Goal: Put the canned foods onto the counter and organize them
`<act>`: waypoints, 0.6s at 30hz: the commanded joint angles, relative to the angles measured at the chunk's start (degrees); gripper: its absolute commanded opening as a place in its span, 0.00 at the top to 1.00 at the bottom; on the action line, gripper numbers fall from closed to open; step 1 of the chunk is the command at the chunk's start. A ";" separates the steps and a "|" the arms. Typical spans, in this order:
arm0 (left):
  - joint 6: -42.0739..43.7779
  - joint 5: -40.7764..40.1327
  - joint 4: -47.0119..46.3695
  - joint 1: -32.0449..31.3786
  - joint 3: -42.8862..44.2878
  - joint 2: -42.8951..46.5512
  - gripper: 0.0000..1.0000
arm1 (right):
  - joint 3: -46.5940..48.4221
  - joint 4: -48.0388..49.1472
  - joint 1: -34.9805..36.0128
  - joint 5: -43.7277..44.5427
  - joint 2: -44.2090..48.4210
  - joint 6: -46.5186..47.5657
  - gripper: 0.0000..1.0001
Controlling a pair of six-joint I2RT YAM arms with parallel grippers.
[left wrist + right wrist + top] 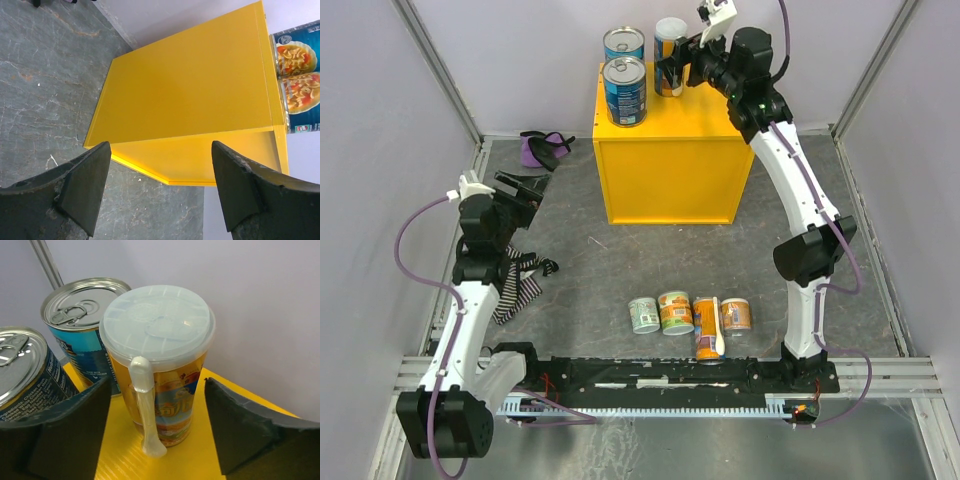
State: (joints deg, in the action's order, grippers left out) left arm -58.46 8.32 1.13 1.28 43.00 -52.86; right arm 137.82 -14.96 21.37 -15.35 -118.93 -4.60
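Right gripper gapes around the spoon can (far edge of the tabletop); a crooked retreat could topple it onto blue cans.

blue cans: cropped at right edge | near blue can: cropped left

R arm reaches high, R gripper over the counter's far right corner, jaws wide apart. L arm folded, L gripper off left edge, facing it, jaws apart.
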 commanded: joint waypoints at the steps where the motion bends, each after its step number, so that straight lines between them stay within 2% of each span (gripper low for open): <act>1: 1.12 1.24 -1.06 0.23 0.75 2.23 0.13 | 0.05 0.88 0.24 0.07 2.59 -1.27 0.13; 3: 1.04 1.26 -0.66 0.19 0.77 2.86 0.13 | 0.12 0.94 0.23 0.14 2.88 -1.64 0.07; 8: 0.60 0.95 0.52 0.24 0.53 5.14 0.14 | -1.06 0.76 0.24 0.69 4.74 -2.09 0.01; 18: -0.60 -0.14 5.33 0.21 0.94 11.24 0.14 | -10.78 1.60 0.32 4.46 14.18 -3.46 0.01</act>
State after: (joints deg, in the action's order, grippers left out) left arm -58.50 8.64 4.86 1.28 42.98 -44.01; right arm 129.73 -15.92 21.37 -13.28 -112.36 -6.87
